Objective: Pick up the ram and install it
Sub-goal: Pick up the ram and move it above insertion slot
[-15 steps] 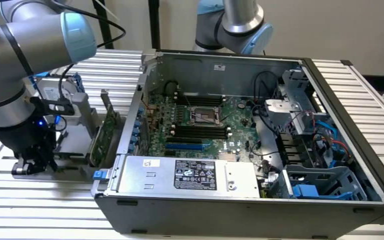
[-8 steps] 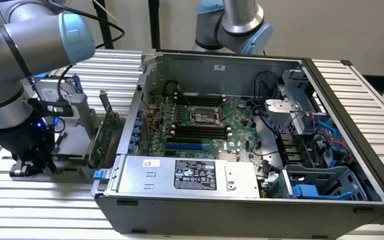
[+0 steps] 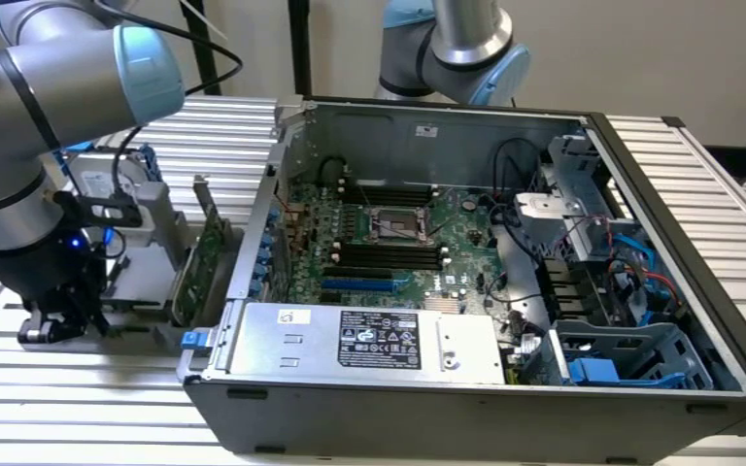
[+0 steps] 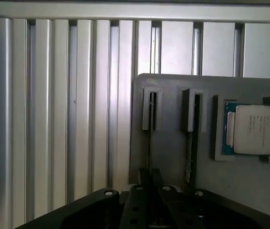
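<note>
exterior view: a table of ribbed aluminium slats (image 3: 75, 398) before a plain beige wall carries an open black metal computer case (image 3: 477, 413), with its green motherboard (image 3: 406, 228) bare. at this view's left the black gripper (image 3: 55, 328) hangs low beside a grey holder block (image 3: 152, 209).

wrist view: the ram (image 4: 150, 138), a thin stick seen edge-on, stands in a slot of the matte holder, just before the gripper; it is closed. a square silver processor (image 4: 255, 130) lies near.
</note>
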{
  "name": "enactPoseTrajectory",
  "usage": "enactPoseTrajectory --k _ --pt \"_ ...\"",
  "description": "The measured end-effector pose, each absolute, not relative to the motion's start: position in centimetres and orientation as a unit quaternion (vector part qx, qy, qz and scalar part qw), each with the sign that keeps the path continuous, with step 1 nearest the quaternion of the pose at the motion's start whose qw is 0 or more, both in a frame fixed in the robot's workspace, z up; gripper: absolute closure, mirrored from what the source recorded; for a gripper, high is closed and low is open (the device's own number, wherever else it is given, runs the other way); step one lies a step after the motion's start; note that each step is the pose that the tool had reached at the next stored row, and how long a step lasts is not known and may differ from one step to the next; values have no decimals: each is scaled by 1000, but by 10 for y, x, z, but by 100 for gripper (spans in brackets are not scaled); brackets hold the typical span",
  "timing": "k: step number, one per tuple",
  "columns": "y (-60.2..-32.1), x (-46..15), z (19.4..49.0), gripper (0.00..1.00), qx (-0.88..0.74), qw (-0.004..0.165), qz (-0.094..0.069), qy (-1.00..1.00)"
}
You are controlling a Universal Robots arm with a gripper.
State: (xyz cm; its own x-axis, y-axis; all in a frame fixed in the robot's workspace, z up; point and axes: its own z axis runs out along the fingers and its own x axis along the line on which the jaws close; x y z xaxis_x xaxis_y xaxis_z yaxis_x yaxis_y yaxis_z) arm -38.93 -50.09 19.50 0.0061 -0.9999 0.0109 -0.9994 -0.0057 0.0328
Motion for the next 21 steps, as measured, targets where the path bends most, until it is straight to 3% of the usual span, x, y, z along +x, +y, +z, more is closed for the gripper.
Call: enactPoseTrajectory --k 11,21 --pt "-501 -389 197 100 692 15 -9 -722" --pt "-501 -389 220 100 692 14 -9 -722"
